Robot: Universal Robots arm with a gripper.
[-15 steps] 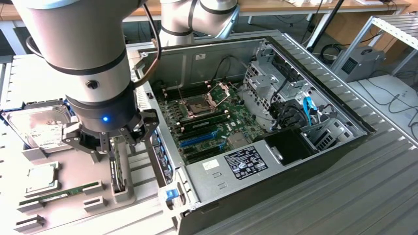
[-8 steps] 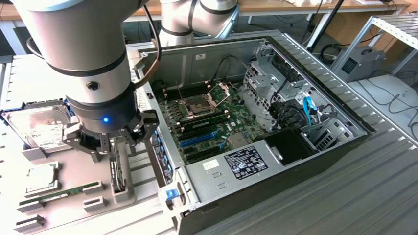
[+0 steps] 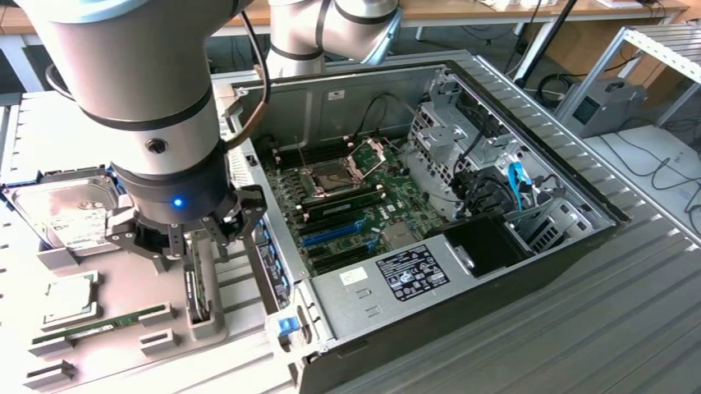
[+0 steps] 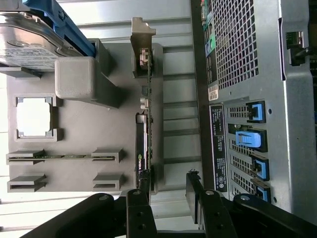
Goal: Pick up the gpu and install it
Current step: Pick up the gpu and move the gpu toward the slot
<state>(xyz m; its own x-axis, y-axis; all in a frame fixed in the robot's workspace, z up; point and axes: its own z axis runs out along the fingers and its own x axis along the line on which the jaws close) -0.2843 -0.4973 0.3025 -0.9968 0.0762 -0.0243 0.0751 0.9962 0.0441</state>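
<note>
Fingers [image 4: 138, 206] of my gripper [image 4: 167, 193] are spread wide, gripping nothing. Just past them the gpu [image 4: 144, 144] stands on its edge in a slot of a grey tray [image 4: 99, 126], silver bracket [image 4: 142, 37] at its far end. I hover over its near end; I cannot tell if one finger touches it. Further along the tray lie a memory stick [image 4: 64, 156], a processor chip [image 4: 33, 116] and a hard drive [image 4: 29, 44]. Beside the tray, on the exterior view's right, stands an open computer case [image 3: 547, 176], motherboard [image 3: 350, 205] exposed.
</note>
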